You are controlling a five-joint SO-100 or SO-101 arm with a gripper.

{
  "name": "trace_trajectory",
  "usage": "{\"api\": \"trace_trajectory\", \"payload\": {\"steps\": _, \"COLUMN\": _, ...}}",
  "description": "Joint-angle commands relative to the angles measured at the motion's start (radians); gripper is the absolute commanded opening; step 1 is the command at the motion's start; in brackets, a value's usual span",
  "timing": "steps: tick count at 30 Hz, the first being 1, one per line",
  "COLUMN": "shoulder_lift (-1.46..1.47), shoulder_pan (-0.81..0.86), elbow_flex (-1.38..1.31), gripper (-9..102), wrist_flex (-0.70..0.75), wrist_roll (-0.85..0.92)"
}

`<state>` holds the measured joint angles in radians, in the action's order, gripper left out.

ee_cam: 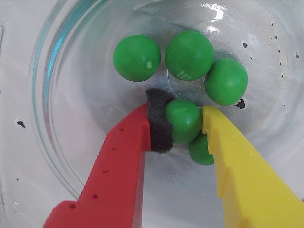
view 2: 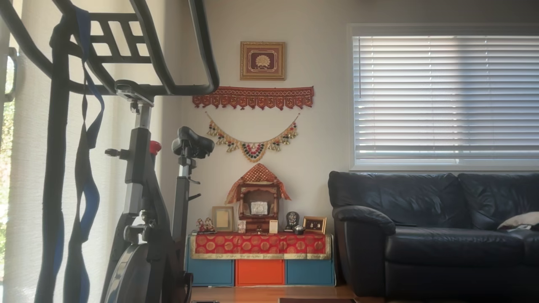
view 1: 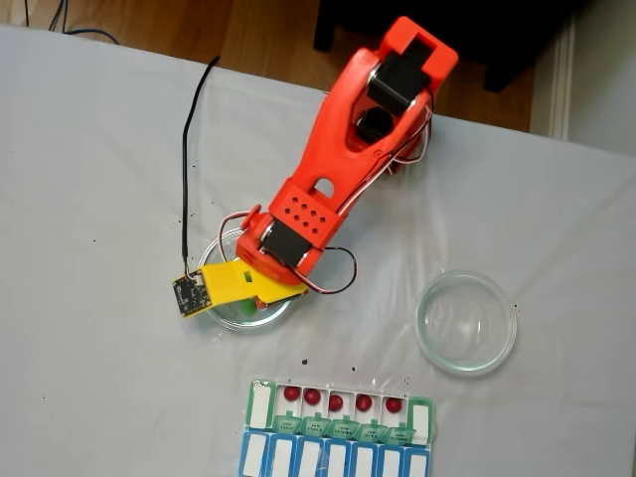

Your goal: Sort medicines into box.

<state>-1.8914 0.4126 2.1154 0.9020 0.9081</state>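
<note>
Gripper: in the wrist view the gripper (ee_cam: 183, 126), one red finger (ee_cam: 118, 166) with a dark foam pad (ee_cam: 159, 126) and one yellow finger (ee_cam: 237, 161), is pinching a glossy bright green ball (ee_cam: 184, 119) at the centre of the frame; pad and yellow tip both touch it.
Green medicines: three more green balls sit in an arc across the upper middle of the wrist view (ee_cam: 137, 57) (ee_cam: 189, 55) (ee_cam: 226, 81), the right two touching; a fifth (ee_cam: 200, 150) lies just under the pinched one, partly hidden by the yellow finger.
Left dish: all five lie in a round clear glass dish (ee_cam: 52, 137); in the fixed view this dish (view 1: 225, 248) is left of centre, under the orange arm (view 1: 348, 149).
Right dish: a second clear glass dish (view 1: 466, 321) stands well apart at the right of the fixed view.
Box: the long white pill organiser with green flap lids (view 1: 340, 409) lies at the lower centre of the fixed view on the white table (view 1: 89, 199), lids open; five dark red balls (view 1: 336, 402) sit one per compartment in a row. A blue-lidded row (view 1: 333, 459) adjoins it below.
Other view: a room with an exercise bike (view 2: 143, 202) at left and a dark sofa (view 2: 433, 227) at right.
</note>
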Motion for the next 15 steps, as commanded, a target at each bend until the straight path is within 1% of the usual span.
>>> {"api": "trace_trajectory", "payload": {"steps": 1, "shoulder_lift": 0.0, "shoulder_pan": -0.003, "elbow_flex": -0.031, "gripper": 1, "wrist_flex": 0.009, "wrist_roll": 0.012}}
{"api": "trace_trajectory", "payload": {"steps": 8, "shoulder_lift": -0.006, "shoulder_pan": 0.023, "elbow_flex": -0.06, "gripper": 2, "wrist_flex": 0.008, "wrist_roll": 0.054}}
{"api": "trace_trajectory", "payload": {"steps": 15, "shoulder_lift": -0.021, "shoulder_pan": 0.026, "elbow_flex": -0.126, "gripper": 2, "wrist_flex": 0.055, "wrist_roll": 0.069}}
